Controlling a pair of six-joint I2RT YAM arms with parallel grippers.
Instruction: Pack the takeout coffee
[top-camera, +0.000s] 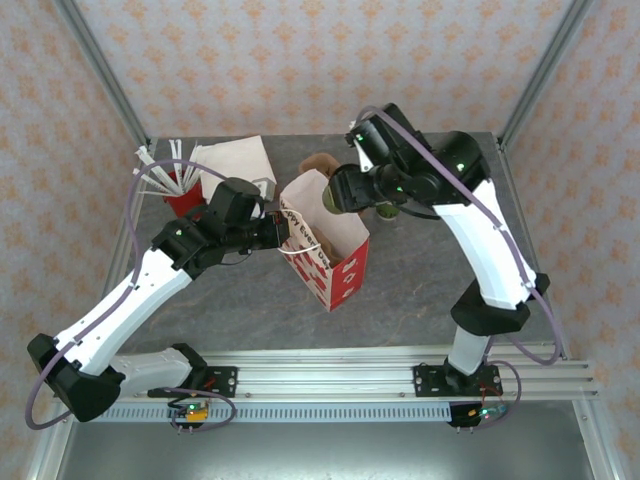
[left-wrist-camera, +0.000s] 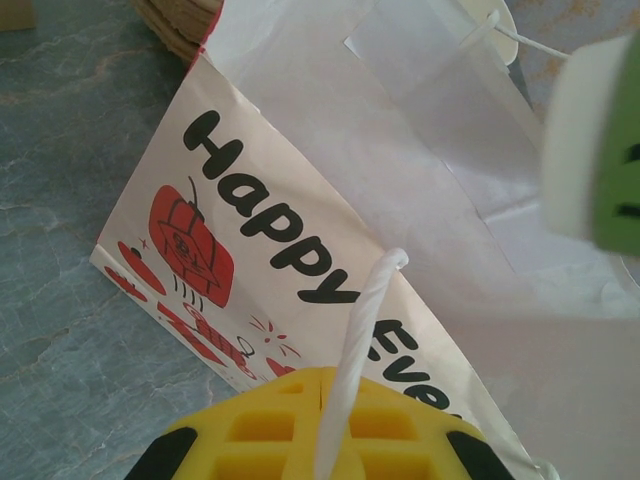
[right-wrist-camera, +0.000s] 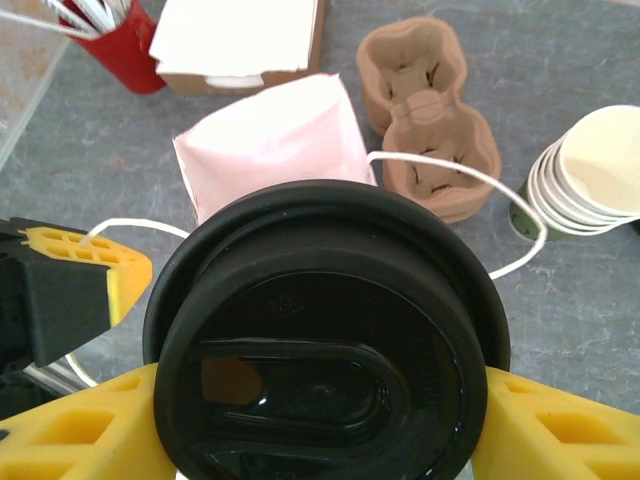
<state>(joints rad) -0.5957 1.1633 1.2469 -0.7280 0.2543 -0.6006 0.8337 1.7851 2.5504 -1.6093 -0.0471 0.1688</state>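
Black lid (right-wrist-camera: 325, 340) of coffee cup (top-camera: 331, 198) clamped in right gripper (top-camera: 342, 193), above bag (top-camera: 325, 255) mouth | left gripper (left-wrist-camera: 325, 430) pinched on handle cord (left-wrist-camera: 355, 340) | step: cup into bag | next: descend straight, upright, clear of rim

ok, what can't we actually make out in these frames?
Bag floor: right wrist view, the lid of the takeout coffee covers it.
Coffee's green side: left wrist view, a blurred sliver cut off by the right edge.
Bag print: left wrist view, reads "Happy Eve", the rest behind the handle and left jaws.
Stack of cups: right wrist view, cut off by the right edge.
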